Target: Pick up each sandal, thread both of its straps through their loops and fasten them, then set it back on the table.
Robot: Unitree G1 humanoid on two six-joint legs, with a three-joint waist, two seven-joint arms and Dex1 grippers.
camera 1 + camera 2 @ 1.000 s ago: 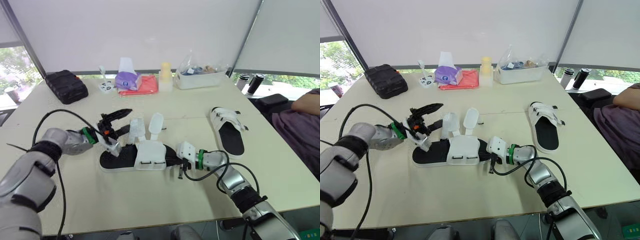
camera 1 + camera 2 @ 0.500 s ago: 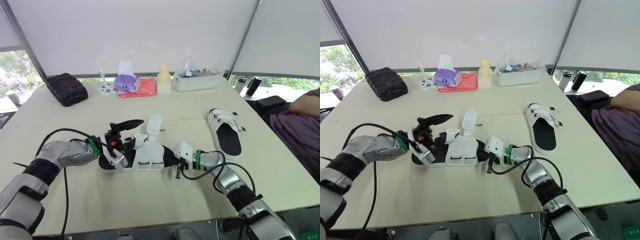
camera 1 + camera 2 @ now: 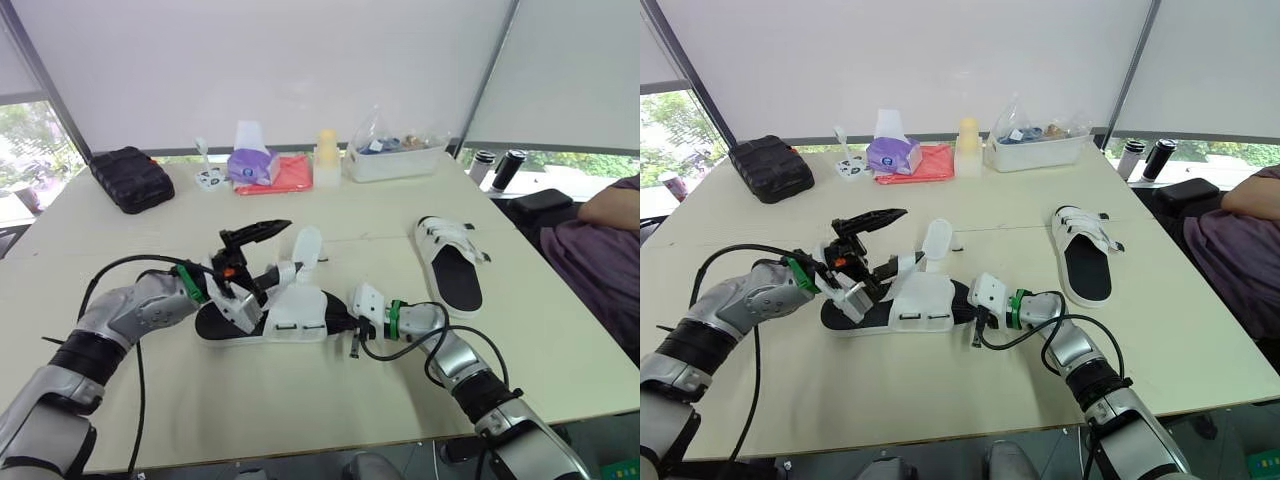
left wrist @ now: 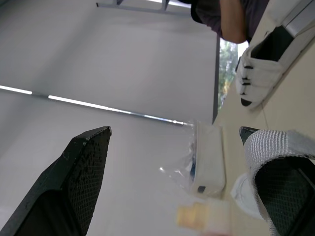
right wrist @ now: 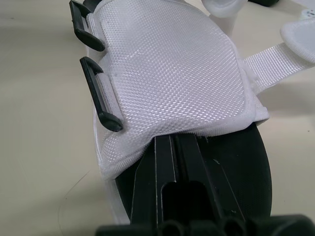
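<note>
The unfastened sandal with a black foam sole and white woven upper (image 3: 290,312) lies at the middle of the pale table (image 3: 250,400). Its two white webbing straps (image 3: 307,247) stand up loose on the far side. Its two black plastic loops (image 5: 101,96) are seen empty on the near side of the upper. A second, matching sandal (image 3: 450,262) is set well apart toward the right, with its straps lying across it. Whether those are threaded cannot be made out.

The right gripper (image 3: 345,316) is shut, with its fingers tucked into the sandal's opening. Both black fingers are laid along the footbed, just under the edge of the upper. The left gripper (image 3: 258,268) is spread wide beside the straps, with nothing pinched. In its wrist view a piece of white mesh strap is draped against one finger (image 4: 283,199).

The sandal is judged to be light, with a sole that flexes a little, so it is best steadied by the sole's end. The straps are judged soft and floppy. They would best be taken near the tip, so that the end can be steered into the narrow, stiff loops. The base of the nearer strap is covered by the left gripper, and the fastening faces of the straps cannot be told.
</note>
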